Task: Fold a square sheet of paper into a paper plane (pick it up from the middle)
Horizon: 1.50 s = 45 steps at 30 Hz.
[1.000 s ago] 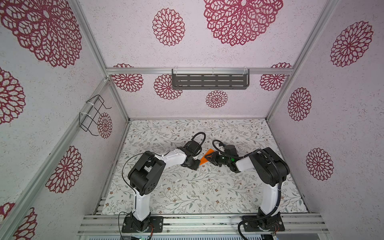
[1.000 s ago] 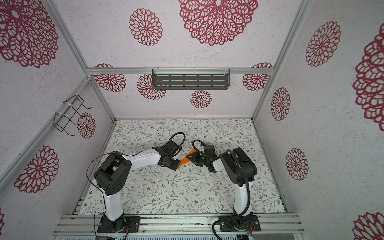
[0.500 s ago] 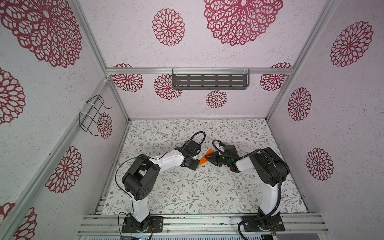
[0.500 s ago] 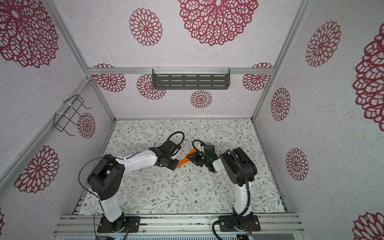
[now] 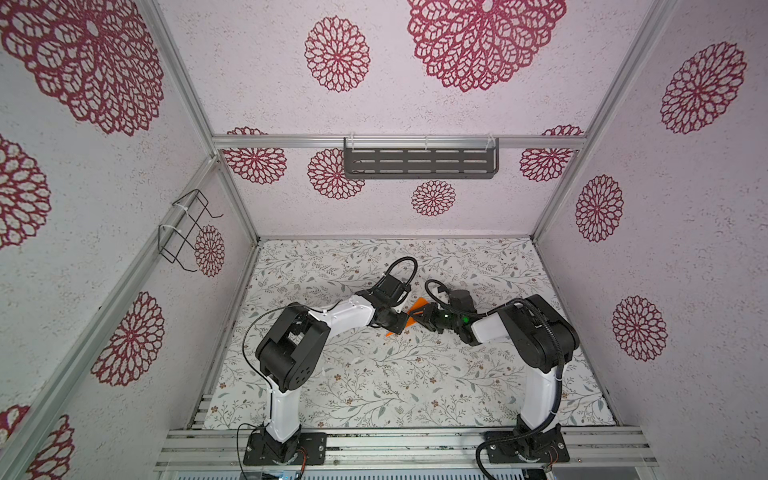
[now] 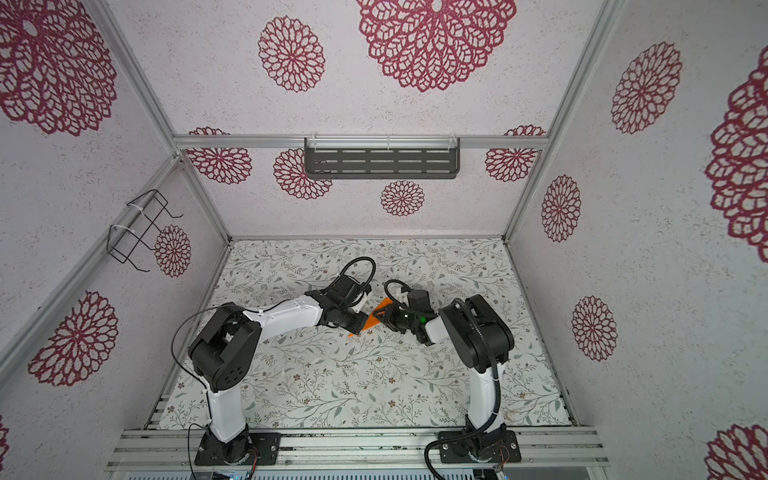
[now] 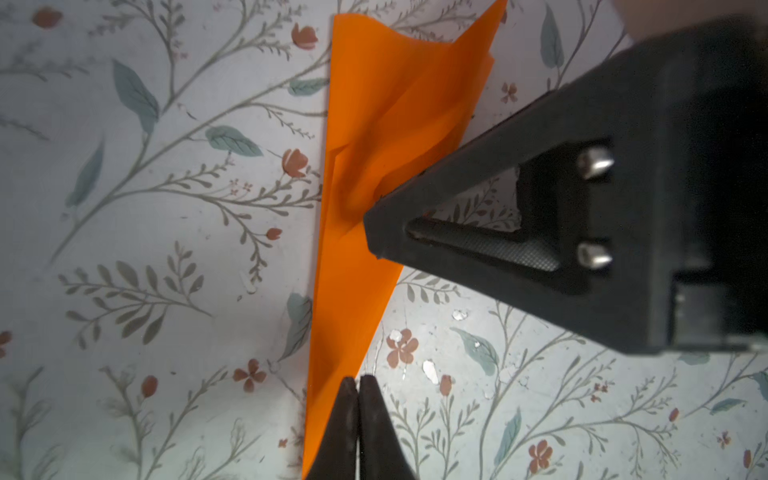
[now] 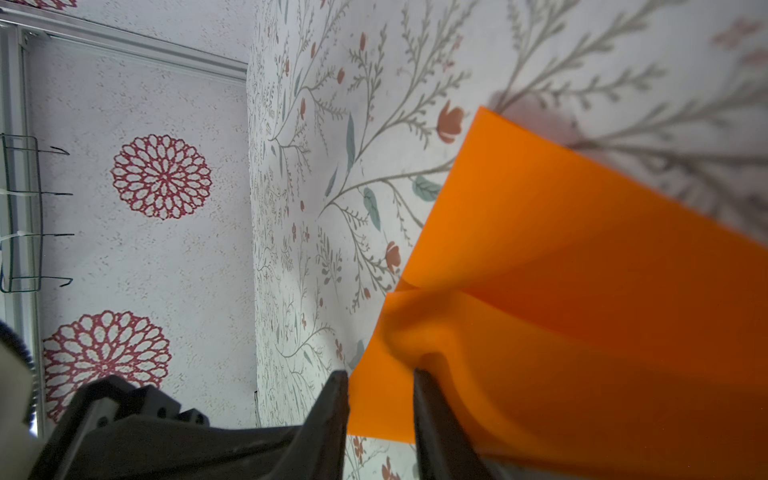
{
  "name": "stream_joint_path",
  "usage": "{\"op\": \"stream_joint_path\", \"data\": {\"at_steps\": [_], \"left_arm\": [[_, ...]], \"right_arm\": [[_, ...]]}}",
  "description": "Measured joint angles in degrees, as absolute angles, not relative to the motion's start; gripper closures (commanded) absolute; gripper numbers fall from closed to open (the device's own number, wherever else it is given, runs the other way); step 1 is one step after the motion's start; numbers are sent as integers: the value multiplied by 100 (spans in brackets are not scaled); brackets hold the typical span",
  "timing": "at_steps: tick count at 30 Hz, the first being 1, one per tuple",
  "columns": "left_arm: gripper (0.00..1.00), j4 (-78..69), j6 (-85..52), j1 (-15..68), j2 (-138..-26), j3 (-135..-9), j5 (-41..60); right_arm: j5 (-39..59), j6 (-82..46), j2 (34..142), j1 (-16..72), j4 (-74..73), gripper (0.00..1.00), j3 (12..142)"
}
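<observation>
- Showing two white-and-black robot arms meeting tip to tip at mid-table, seen from above in both top views, w/ a small orange paper (image 5: 412, 316) (image 6: 372, 322) btwn them.
- Orange paper: folded into a long, narrow wedge tapering toward one end, lying on the floral tabletop (image 5: 374, 374). At the wide end, loose layers (image 7: 399, 83) lift & fan apart.
- L gripper (image 7: 358, 384): clenched, fingers pressed tight together, tips raised over the paper's narrow end. Can't tell whether any paper is pinched btwn them.
- R gripper (image 8: 380, 374): jaws parted w/ a clear gap. In the R wrist view, orange paper (image 8: 561, 270) fills that gap & rises in a curved flap beyond it.
- In the L wrist view, the R gripper's black triangular fingertip (image 7: 374, 232) touches the paper approx mid-length, where the layers look dented & creased.
- In a top view the L gripper (image 5: 398, 326) & R gripper (image 5: 424, 319) sit just beside each other, the paper's narrow end toward the L arm's side.
</observation>
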<state>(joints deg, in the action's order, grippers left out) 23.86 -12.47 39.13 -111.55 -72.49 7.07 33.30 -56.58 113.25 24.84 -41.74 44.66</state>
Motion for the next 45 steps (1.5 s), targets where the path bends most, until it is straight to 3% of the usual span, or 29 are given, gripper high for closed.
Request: {"op": "stream_joint_path", "data": {"at_steps": [19,45], "left_arm": [[100,2408,-1160,3964,-11450,-7288,526],[100,3072,-1142,3948,-10488,-6525,108]], "right_arm": [[3328,-5660,11325,2477,-4165,69,4464],[3332,-5592,11323,2486,-4117,70,4469]]}}
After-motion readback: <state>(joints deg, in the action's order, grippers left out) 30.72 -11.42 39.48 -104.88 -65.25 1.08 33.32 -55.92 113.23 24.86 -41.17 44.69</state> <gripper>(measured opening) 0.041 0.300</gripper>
